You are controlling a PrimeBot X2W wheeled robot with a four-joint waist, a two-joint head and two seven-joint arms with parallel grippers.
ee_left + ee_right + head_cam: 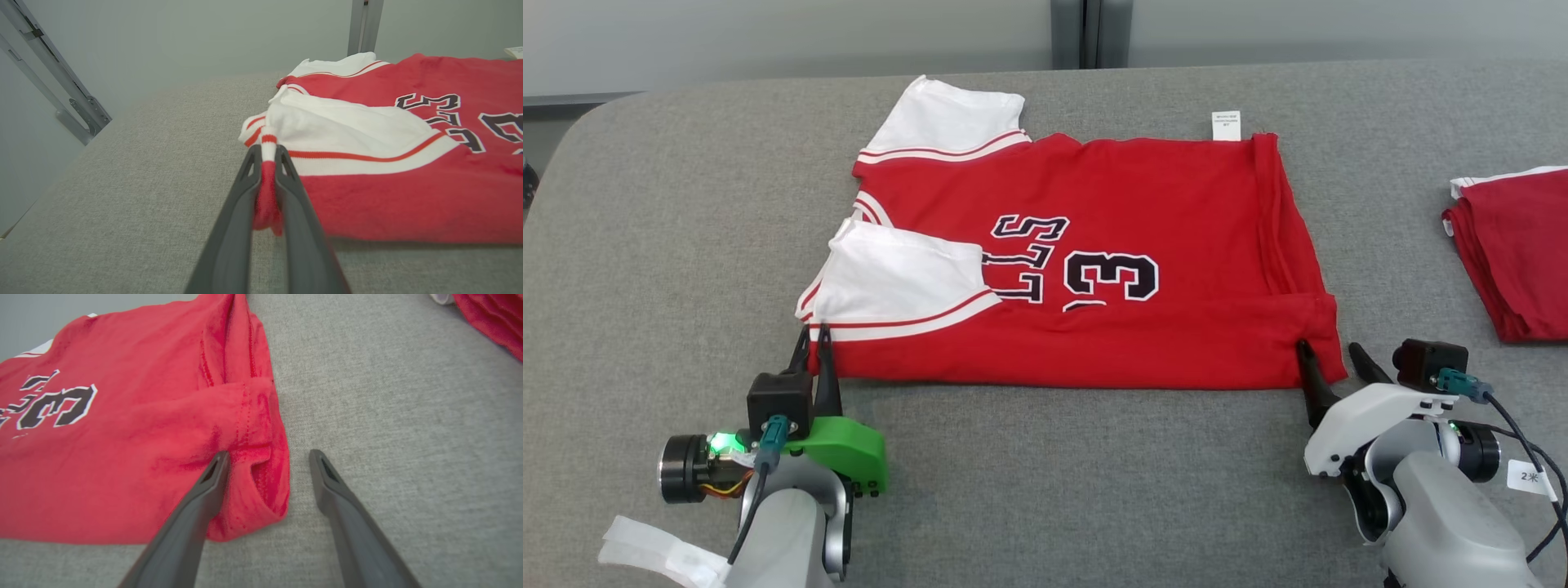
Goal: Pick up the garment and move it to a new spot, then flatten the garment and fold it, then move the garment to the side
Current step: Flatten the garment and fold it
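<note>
Left gripper (267, 152) pinched on the shirt's (1143, 204) near-left corner; right gripper (268, 454) wide at the near-right.
The shirt lies flat on the grey table (645, 245), its long axis running left to right, just ahead of both my arms. My left clamps a red-and-white bunch of cloth. My right straddles the other corner, one finger on cloth, one over bare table. I judge the right must close before the near edge lifts evenly.
</note>
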